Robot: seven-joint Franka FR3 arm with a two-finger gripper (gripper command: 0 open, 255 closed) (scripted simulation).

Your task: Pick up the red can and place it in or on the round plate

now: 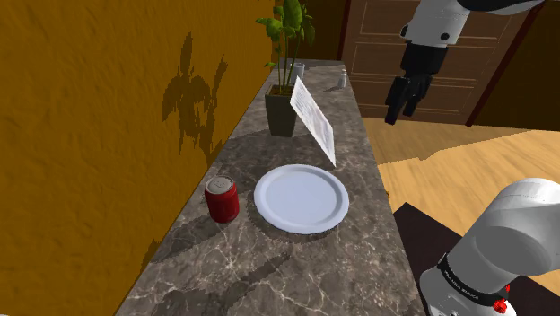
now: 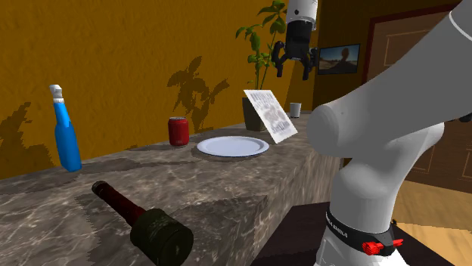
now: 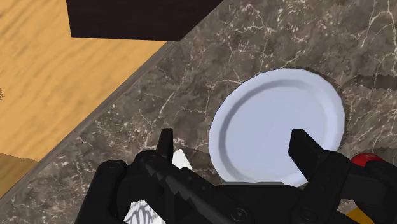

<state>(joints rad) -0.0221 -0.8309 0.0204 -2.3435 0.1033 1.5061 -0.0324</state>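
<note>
My gripper (image 1: 401,100) hanging high over the marble counter (image 1: 269,278), fingers (image 3: 167,145) spread wide, gripping and touching nothing, red can (image 1: 222,199) upright on the counter, just beside the white round plate (image 1: 301,198), well below my hand

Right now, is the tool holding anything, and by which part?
Nothing. The tool hangs open in the air; the can stands on the counter beside the plate.

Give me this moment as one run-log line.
jaws: open, high above counter | red can: upright beside plate, untouched | plate: empty | phase: pre-grasp
</note>
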